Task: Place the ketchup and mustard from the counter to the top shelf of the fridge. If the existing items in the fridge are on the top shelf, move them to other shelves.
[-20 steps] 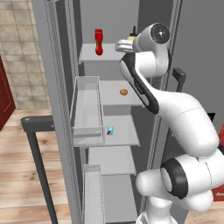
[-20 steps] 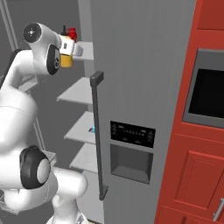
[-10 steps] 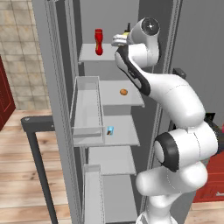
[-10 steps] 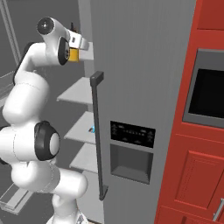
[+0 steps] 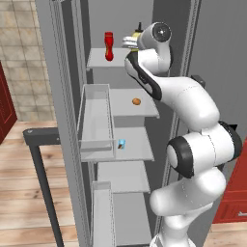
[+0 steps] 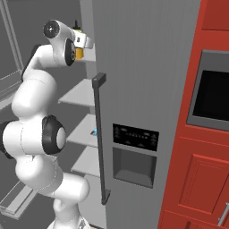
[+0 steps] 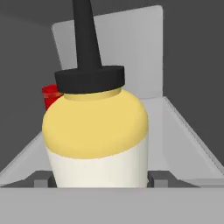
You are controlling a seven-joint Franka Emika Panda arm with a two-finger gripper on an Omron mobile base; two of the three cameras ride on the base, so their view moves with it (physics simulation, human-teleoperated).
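High in the frame, the gripper (image 7: pixel 98 180) grasps the mustard (image 7: pixel 96 131) around the middle of its body above the top shelf (image 5: pixel 99 57), near the ketchup (image 5: pixel 109 46). It looks light and smooth; that mid-body hold suits it.

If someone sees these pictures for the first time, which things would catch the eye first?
First, the yellow mustard with its dark pointed nozzle, upright and close up in the hand view, gripped by the pincer at the top shelf of the open fridge. Next, the red ketchup standing on that shelf. Below, a small orange-brown lump lies on the second shelf.
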